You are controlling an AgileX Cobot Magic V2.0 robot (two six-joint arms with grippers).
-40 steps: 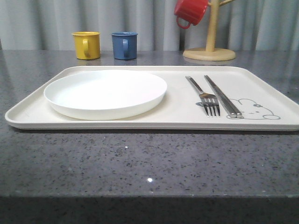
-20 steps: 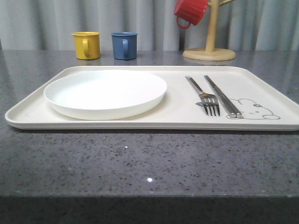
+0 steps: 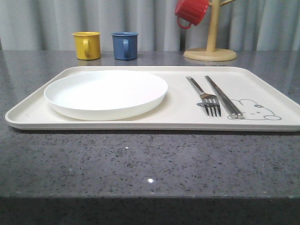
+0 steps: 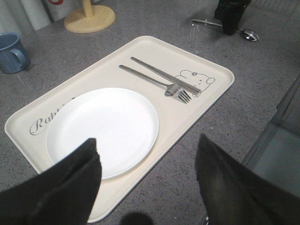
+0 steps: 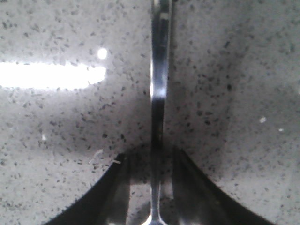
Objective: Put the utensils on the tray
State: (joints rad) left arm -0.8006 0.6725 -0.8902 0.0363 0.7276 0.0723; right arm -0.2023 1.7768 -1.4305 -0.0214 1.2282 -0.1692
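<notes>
Currently catalogued on the speckled grey stone counter: one large cream rectangular tray with rounded corners and a low rim, bearing a grey rabbit drawing and "Rabbit" script.

Items on the tray: one round shallow white plate on its left half; one slim shiny steel fork and one pair of flat steel chopsticks, lying side by side on its right half, near the rabbit drawing.

Item outstanding: one steel spoon, lying on the counter well apart from the tray, off its far right corner in the left wrist view.

Right tool: low over the spoon, dark fingers either side of the handle with gaps showing, so open and not yet closed on it.

Left tool: raised above the near edge of the tray, fingers wide apart, holding nothing.

Not part of the set: yellow mug, blue mug, red mug hung on a wooden mug stand.

Progress, by judgement: three of four pieces placed; the spoon remains to be gripped, carried and laid on the tray.
</notes>
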